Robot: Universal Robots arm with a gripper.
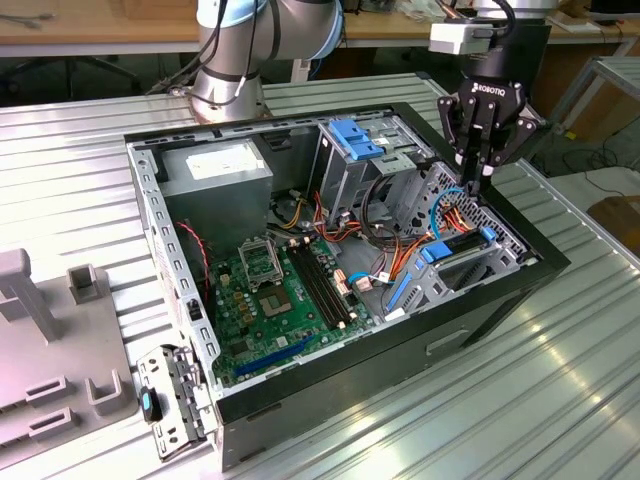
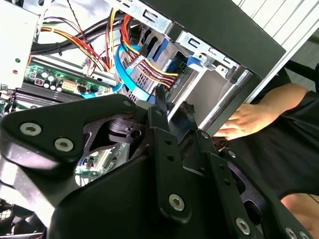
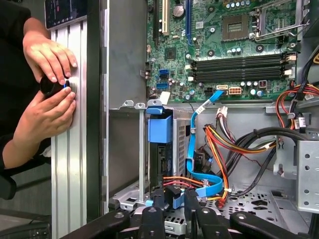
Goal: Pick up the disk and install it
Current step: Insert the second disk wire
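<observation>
Ribbed aluminium table (image 1: 520, 400) carries an open black computer case (image 1: 400, 350), laid on its side.

The disk (image 1: 460, 243) is seated on edge in the perforated grey metal drive cage (image 1: 470, 270) at the corner of the case on the exterior view's right. Only its thin dark edge is exposed, capped with bright blue plastic rails. Its long axis appears to run parallel to the nearer long wall of the case. In the first wrist view the disk (image 3: 163, 159) is seen as a narrow dark slab under a blue plastic tab.

The gripper (image 1: 478, 185) is held directly above the cage, its black jointed fingers pointing down. In both wrist views the fingertips (image 2: 160, 99) are seen slightly apart, with nothing clamped between them; the gripper (image 3: 174, 199) is close to the cage top, and whether it touches cannot be told.

A flat blue data cable (image 3: 192, 149) and bundled red, yellow and orange wires (image 3: 219, 144) are looped beside the cage. Further in, the green motherboard (image 1: 275, 290) and a grey power supply box (image 1: 215, 170) are visible.

Outside the case, two hands (image 3: 47, 84) are shown around a small dark round object in the first wrist view, while one hand (image 2: 244, 122) is caught in the second. A grey moulded fixture (image 1: 40, 330) is recorded in the exterior view.
</observation>
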